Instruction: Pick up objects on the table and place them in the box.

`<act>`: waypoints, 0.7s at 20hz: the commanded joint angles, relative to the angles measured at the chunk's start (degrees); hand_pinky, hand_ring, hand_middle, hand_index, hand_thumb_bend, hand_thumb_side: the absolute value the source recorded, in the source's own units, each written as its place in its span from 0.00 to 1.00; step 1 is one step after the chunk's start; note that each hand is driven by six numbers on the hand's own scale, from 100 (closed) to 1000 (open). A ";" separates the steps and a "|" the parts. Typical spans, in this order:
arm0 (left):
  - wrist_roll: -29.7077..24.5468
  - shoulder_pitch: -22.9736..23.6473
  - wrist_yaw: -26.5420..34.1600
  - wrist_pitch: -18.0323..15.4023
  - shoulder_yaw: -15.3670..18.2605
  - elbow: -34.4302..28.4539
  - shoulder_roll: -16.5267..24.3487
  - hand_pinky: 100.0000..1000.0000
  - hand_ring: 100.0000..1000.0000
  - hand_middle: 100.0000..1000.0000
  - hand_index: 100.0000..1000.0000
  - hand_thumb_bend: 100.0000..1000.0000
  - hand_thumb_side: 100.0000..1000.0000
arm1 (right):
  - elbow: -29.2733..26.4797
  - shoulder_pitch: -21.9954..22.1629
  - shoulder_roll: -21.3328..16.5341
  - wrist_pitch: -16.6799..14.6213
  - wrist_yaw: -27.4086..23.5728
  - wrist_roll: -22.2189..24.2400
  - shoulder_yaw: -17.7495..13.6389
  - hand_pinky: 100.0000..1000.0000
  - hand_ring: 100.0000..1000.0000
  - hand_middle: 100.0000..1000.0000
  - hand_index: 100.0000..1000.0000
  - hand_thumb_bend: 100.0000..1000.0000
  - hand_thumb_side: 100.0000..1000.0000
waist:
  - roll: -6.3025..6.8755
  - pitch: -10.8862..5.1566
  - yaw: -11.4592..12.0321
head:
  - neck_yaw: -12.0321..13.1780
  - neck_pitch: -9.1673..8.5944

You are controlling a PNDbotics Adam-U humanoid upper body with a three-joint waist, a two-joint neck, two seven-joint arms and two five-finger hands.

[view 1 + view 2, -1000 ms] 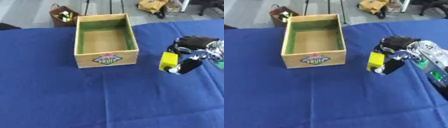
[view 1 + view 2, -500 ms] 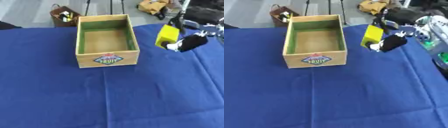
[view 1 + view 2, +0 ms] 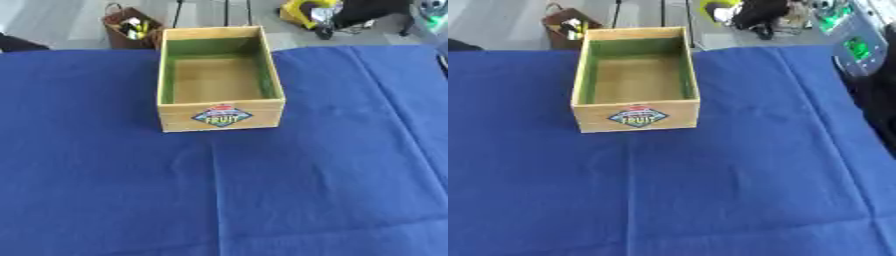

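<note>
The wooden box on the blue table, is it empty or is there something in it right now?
Empty. The wooden box stands upright and open-topped, and both eye views show only its bare bottom and green inner walls.

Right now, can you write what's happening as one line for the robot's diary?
wooden box: open, nothing inside | blue cloth: under box | left hand: out of view | right arm: at right edge
</note>
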 commanded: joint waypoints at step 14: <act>-0.83 -3.47 0.79 -0.58 -0.79 -1.00 0.14 0.35 0.55 0.51 0.66 0.02 1.00 | 15.26 -9.91 10.47 -0.01 6.56 -10.20 -4.26 0.48 0.53 0.14 0.31 0.18 0.61 | -1.62 1.89 5.46 | -4.66 -2.52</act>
